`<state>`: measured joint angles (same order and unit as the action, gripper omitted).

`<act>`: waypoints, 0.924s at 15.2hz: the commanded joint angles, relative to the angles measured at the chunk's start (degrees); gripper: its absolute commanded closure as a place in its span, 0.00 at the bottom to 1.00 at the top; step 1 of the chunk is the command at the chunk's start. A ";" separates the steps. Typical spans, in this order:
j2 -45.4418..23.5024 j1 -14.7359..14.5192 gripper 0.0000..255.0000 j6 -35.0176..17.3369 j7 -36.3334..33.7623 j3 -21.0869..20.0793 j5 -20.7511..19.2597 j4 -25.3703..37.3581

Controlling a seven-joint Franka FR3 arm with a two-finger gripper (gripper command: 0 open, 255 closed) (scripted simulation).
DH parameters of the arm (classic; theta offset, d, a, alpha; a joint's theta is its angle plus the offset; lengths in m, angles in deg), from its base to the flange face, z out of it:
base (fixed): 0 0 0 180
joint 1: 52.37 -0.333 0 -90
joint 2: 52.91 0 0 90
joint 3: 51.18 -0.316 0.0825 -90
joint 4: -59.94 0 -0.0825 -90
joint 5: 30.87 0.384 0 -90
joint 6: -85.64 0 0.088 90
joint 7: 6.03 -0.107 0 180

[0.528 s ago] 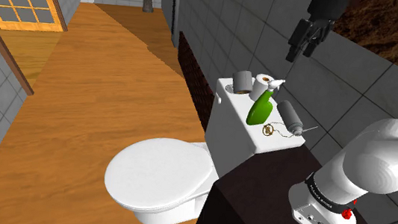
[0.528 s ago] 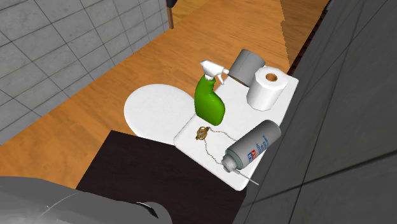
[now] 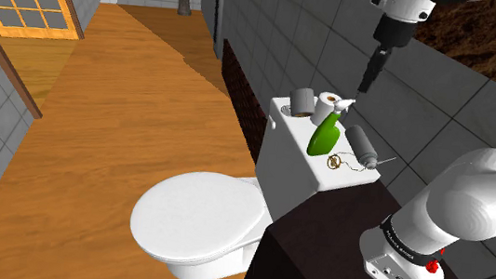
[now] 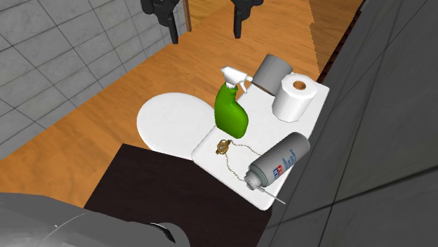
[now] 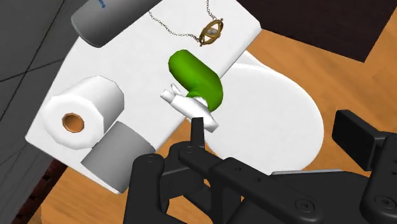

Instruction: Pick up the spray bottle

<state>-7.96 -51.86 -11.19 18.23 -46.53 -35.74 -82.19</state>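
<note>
Hand [image 4: 205, 32] hovers empty, spread wide, above spray bottle [image 4: 231, 116].

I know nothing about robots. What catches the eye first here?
A green spray bottle with a white trigger head stands on the white toilet tank lid, beside a white paper roll and a grey can lying on its side. The black gripper hangs open above it.

My fingers [image 4: 239, 21]: all black. Spray bottle [image 4: 230, 112]: green body, white trigger head. Tank lid [image 4: 263, 123] and toilet seat [image 4: 165, 119]: white. Paper roll [image 4: 295, 98]: white, with an orange-brown core. Second roll [image 4: 270, 70]: plain grey. Aerosol can [image 4: 279, 163]: grey, with a blue-and-red label. Pendant [image 4: 222, 147]: gold, its chain: grey. Floor [image 4: 105, 126]: orange wood planks. Wall [image 4: 56, 49]: grey tiles.
</note>
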 commanded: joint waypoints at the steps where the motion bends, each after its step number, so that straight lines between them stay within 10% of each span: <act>1: -2.81 -3.40 0.00 -4.39 9.64 1.78 -2.18 -1.97; 7: -11.21 -5.19 0.00 -17.16 32.48 6.11 -7.53 -4.77; 14: -13.19 -4.95 0.00 -23.22 31.92 6.71 -8.21 -8.86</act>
<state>-20.66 -56.80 -33.42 50.22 -39.91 -43.86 -90.57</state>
